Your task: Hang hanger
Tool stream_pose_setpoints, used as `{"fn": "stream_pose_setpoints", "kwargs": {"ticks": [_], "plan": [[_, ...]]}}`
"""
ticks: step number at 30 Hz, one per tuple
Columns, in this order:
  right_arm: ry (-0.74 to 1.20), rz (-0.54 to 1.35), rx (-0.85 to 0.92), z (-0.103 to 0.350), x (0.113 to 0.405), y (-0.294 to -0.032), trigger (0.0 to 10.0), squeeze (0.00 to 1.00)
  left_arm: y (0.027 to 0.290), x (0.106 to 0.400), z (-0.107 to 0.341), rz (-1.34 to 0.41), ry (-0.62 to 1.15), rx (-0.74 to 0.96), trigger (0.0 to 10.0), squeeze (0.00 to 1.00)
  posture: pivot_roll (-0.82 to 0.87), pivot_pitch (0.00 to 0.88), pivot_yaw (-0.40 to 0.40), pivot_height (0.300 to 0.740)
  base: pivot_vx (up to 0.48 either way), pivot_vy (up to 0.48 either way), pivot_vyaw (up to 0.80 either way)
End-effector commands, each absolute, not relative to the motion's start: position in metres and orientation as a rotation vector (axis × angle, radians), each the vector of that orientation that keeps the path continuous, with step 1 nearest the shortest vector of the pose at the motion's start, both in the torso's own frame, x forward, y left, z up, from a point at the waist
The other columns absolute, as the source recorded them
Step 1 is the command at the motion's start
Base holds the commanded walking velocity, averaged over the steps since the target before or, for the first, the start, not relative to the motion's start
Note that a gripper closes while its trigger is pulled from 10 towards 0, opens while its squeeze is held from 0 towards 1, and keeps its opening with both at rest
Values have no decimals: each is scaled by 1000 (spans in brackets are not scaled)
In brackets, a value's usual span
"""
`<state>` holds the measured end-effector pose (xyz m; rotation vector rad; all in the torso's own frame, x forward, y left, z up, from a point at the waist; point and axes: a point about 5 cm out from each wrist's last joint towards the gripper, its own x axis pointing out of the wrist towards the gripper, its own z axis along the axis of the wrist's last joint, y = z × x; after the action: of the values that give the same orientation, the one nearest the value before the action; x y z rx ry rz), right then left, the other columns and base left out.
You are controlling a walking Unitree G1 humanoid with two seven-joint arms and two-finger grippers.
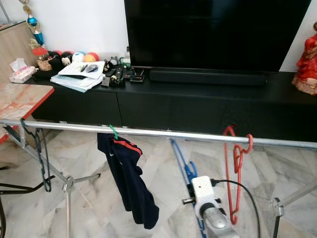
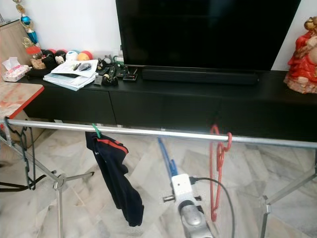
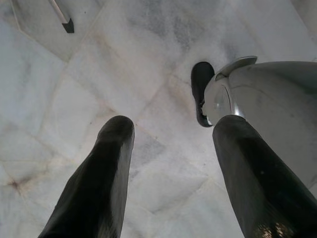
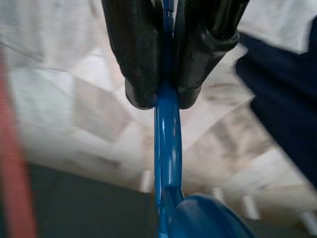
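While the blue hanger (image 1: 184,166) is raised toward the metal rail (image 1: 163,133), it is clenched edge-on between the two black fingers of the right gripper (image 4: 166,94) — a grip that keeps its thin frame from twisting as the hook end is brought up. Its top appears to sit at or just under the rail, between the dark blue garment (image 1: 128,178) on a green hook and the red hanger (image 1: 237,163) already hung; whether the hook is over the bar cannot be told. That free stretch of rail is judged the intended place. The left gripper (image 3: 173,163) is held idle over the marble floor (image 3: 74,89), its fingers spread apart and grasping nothing.
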<state>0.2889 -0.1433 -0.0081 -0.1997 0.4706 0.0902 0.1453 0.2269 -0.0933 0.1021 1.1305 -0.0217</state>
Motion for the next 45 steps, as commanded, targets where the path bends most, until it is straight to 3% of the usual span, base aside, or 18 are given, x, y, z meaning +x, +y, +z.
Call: {"fn": "stream_pose_setpoints", "kwargs": {"ticks": [1, 11, 31, 45], "plan": [[445, 74, -196, -3, 294, -141, 10000, 0, 228, 142, -94, -16, 1146, 94, 10000, 0, 99, 3, 24, 740, 0, 0, 0], [365, -146, -66, 26, 321, -152, 10000, 0, 227, 142, -94, -23, 1145, 95, 10000, 0, 100, 2, 22, 740, 0, 0, 0], [316, -188, 43, 46, 338, -146, 10000, 0, 228, 143, -94, -48, 1145, 110, 10000, 0, 107, 0, 33, 740, 0, 0, 0], [348, -107, 15, 54, 348, -141, 10000, 0, 227, 144, -93, -62, 1144, 111, 10000, 0, 107, 0, 30, 740, 0, 0, 0]]}}
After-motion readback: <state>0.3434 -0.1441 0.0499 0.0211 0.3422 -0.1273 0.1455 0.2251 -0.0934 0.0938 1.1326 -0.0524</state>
